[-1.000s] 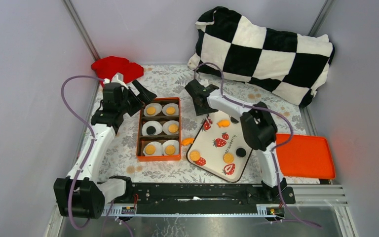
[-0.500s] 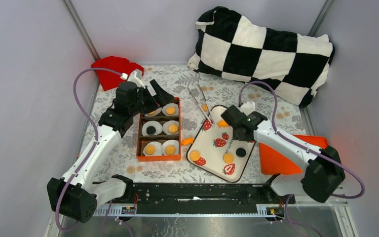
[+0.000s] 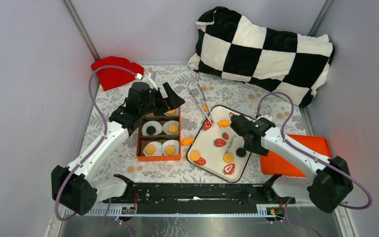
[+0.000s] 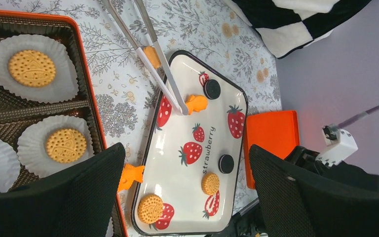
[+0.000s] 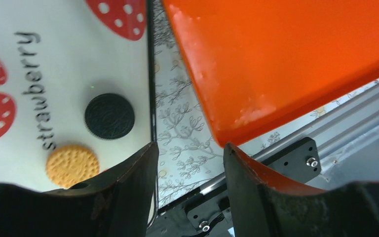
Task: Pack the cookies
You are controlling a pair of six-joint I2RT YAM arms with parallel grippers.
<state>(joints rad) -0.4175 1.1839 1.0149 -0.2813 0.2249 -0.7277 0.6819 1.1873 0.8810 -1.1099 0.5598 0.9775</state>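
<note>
The cookies [image 3: 150,148] are seen in two places. In the orange compartment box [image 3: 159,158], three golden ones and a black one sit in white paper cups [image 4: 61,86] in the near and middle rows. The far row is largely hidden in the overhead view by the left gripper [image 3: 169,104], which is held over it with its jaws spread wide and nothing between them. At 3 o'clock of the box, two golden and two black cookies lie loose on the strawberry-print plate [image 3: 212,153]: the far black cookie [image 4: 211,89] near the middle of the far rim, the near black cookie [image 5: 109,116] by the right rim. The right gripper [image 3: 246,144] is poised above that rim, jaws parted and empty. In its wrist view the near black cookie is found at 10 o'clock, and a golden cookie [image 5: 72,165] is partly covered by one finger. An orange tray [image 3: 301,158] lies at 3 o'clock of the plate, its corner just beside the other fingertip. Metal tongs [image 3: 201,101] are laid at 12 o'clock of the plate, their tips resting on it against an orange fish-shaped piece [image 4: 196,103]. A second fish-shaped piece [image 3: 187,141] lies on the floral tablecloth [image 3: 217,91] between box and plate. A red cloth [image 3: 113,71] and a checkered pillow [image 3: 266,49] are seen at 11 and 1 o'clock.
</note>
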